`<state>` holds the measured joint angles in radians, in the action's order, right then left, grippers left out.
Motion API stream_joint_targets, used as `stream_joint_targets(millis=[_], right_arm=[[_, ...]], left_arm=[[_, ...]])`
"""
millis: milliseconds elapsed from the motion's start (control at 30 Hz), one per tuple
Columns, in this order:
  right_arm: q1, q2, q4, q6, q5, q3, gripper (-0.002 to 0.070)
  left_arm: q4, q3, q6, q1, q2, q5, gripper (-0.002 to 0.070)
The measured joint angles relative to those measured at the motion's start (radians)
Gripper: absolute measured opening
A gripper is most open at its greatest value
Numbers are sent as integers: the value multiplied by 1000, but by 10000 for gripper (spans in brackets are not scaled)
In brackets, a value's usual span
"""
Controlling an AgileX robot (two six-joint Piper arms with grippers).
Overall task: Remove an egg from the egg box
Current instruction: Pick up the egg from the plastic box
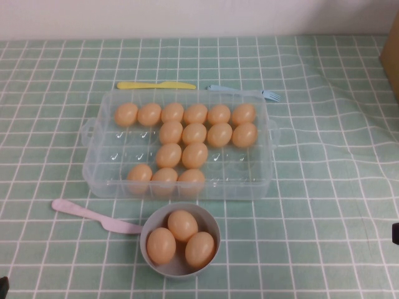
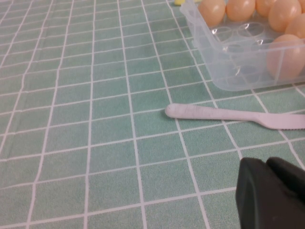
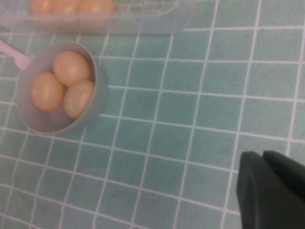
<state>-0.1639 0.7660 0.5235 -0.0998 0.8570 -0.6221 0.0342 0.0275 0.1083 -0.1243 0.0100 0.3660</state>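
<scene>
The clear plastic egg box [image 1: 93,163] sits mid-table and holds several peach-orange eggs; one egg [image 1: 195,155] lies near its middle. My left gripper [image 2: 267,164] is shut and empty, low over the cloth near the table's front left, short of the box [image 2: 238,71]. My right gripper [image 3: 263,157] is also shut and empty, off to the front right, away from the box [image 3: 143,21]. In the high view only dark slivers of the left arm [image 1: 3,288] and right arm [image 1: 395,232] show at the edges.
A grey-blue bowl [image 1: 215,227] in front of the box holds three eggs [image 3: 71,67]. A pink plastic knife [image 1: 87,215] lies left of it. A yellow knife [image 1: 156,85] and a blue fork [image 1: 249,92] lie behind the box. A cardboard edge [image 1: 393,56] stands far right.
</scene>
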Motion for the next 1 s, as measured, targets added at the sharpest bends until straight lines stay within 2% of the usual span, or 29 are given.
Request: stream_joint_targets(millis=[267, 667, 867, 1000], right_arm=[[-19, 283, -126, -6, 110, -192, -17], [-348, 776, -302, -8, 123, -653, -17], [-394, 999, -332, -107, 181, -928, -15], [-398, 1121, -334, -186, 221, -1090, 21]], left_arm=[[0, 0, 0, 0, 0, 0, -4], [0, 0, 0, 0, 0, 0, -4], [0, 0, 0, 0, 0, 0, -4], [0, 0, 0, 0, 0, 0, -4]])
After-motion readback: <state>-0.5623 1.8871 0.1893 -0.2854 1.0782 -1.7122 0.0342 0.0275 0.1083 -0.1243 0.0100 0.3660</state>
